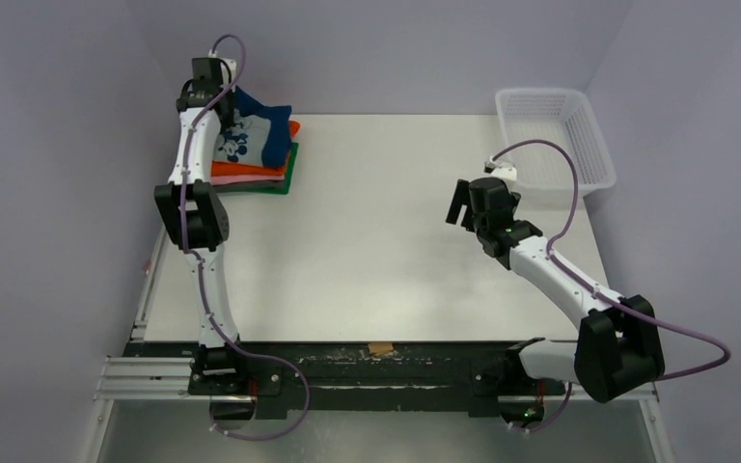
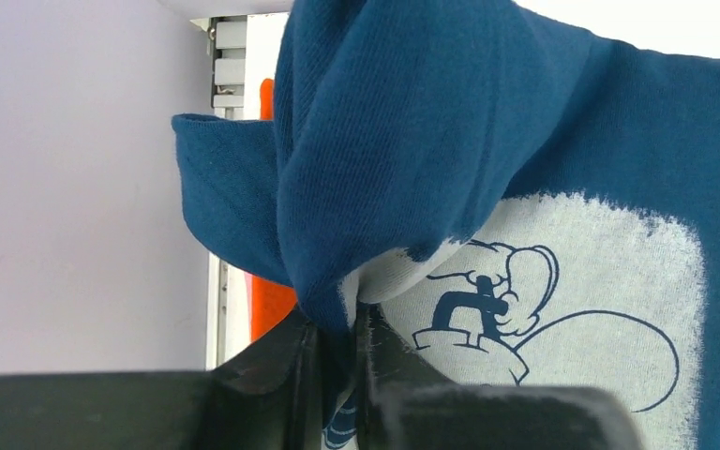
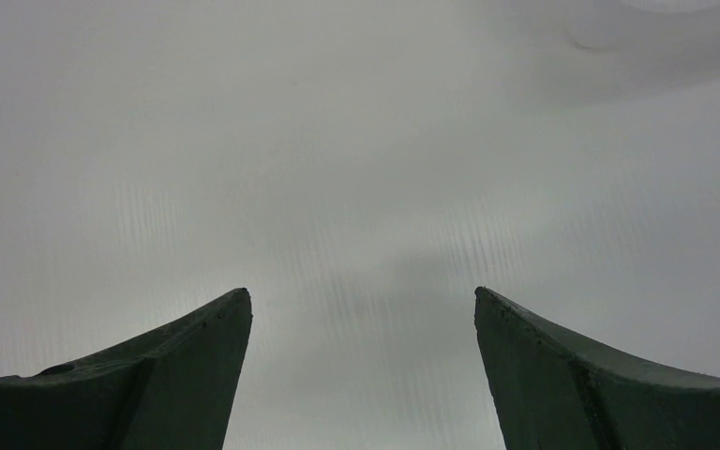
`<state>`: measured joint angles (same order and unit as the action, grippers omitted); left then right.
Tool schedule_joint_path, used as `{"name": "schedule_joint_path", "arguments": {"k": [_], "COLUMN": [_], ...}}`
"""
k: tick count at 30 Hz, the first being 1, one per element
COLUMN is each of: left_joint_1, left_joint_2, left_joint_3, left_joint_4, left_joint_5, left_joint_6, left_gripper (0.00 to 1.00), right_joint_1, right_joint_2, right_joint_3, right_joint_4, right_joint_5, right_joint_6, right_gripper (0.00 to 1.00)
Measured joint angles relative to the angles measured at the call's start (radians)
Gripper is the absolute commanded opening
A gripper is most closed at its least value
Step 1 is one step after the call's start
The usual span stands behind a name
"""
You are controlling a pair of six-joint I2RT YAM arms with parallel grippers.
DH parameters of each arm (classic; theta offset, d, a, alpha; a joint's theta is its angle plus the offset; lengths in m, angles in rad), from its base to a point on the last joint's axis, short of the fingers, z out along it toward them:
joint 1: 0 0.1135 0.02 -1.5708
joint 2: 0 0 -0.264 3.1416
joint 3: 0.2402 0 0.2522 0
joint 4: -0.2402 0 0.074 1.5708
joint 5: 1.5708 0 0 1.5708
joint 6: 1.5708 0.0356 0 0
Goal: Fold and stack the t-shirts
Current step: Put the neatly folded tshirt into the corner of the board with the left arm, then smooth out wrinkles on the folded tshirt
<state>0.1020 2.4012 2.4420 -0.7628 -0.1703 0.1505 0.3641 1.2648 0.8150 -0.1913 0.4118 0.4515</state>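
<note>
A navy blue t-shirt (image 1: 265,133) with a white cartoon print lies on a stack of folded shirts at the table's far left: orange (image 1: 249,169), pink (image 1: 247,177) and dark green (image 1: 287,177). My left gripper (image 1: 214,98) is above the stack's far left edge, shut on a bunched fold of the navy t-shirt (image 2: 412,159), with orange cloth (image 2: 267,309) showing below. My right gripper (image 1: 462,204) is open and empty over bare table at the right middle; its fingers (image 3: 187,375) frame only table.
A white mesh basket (image 1: 552,135) stands at the far right corner. The white table (image 1: 376,260) ends in a metal rail along its left side (image 1: 145,289) and a black strip at the near edge. Lilac walls close in on the left, far and right sides.
</note>
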Motion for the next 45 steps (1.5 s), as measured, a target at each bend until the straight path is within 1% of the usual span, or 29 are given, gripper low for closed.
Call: {"name": "schedule_joint_path", "arguments": {"k": [2,3,5,6,7,11,14,17,21,23,26,32,37,41,45], "left_joint_1": [0.003,0.004,0.007,0.01,0.014,0.022,0.024,0.025,0.025,0.024,0.027,0.052,0.094,0.136,0.2], "left_joint_2": [0.0,0.0,0.0,0.0,-0.002,-0.031,-0.072,-0.126,-0.135,-0.096,-0.032,0.108,0.243,0.264,0.263], "left_joint_3": [0.0,0.0,0.0,-0.002,-0.008,-0.058,-0.102,-0.155,-0.143,-0.078,-0.011,-0.005,0.007,-0.002,-0.002], "left_joint_4": [0.002,0.003,0.014,0.024,0.039,0.069,0.101,0.173,0.27,0.295,0.364,0.512,0.538,0.568,0.612], "left_joint_5": [0.0,-0.002,-0.012,-0.021,-0.031,-0.066,-0.053,0.026,0.177,0.238,0.289,0.372,0.395,0.4,0.457], "left_joint_6": [-0.004,-0.004,-0.007,-0.012,-0.021,-0.061,-0.1,-0.152,-0.214,-0.246,-0.285,-0.406,-0.51,-0.615,-0.745], "left_gripper": [0.49,0.61,0.88,0.95,0.99,1.0,1.0,1.0,1.0,1.0,1.0,1.0,1.0,1.0,1.0], "right_joint_1": [0.0,0.0,0.0,0.0,0.0,0.0,0.0,0.0,0.0,0.0,0.0,0.0,0.0,0.0,0.0], "right_joint_2": [0.009,0.012,0.019,0.024,0.028,0.035,0.035,0.036,0.039,0.04,0.04,0.042,0.075,0.083,0.083], "right_joint_3": [0.005,0.006,0.006,0.006,0.006,0.01,0.01,0.011,0.013,0.016,0.017,0.018,0.035,0.036,0.036], "right_joint_4": [-0.001,-0.002,-0.004,-0.006,-0.009,-0.019,-0.019,-0.02,-0.021,-0.024,-0.025,-0.026,-0.027,-0.031,-0.03], "right_joint_5": [0.006,0.01,0.016,0.017,0.017,0.019,0.021,0.021,0.024,0.024,0.025,0.036,0.043,0.042,0.039], "right_joint_6": [-0.001,-0.001,-0.001,-0.001,-0.001,-0.001,-0.001,-0.001,-0.001,-0.001,-0.001,-0.001,-0.001,-0.001,-0.001], "right_gripper": [0.86,0.86,0.86,0.86,0.86,0.86,0.86,0.86,0.86,0.86,0.86,0.86,0.86,0.86,0.86]}}
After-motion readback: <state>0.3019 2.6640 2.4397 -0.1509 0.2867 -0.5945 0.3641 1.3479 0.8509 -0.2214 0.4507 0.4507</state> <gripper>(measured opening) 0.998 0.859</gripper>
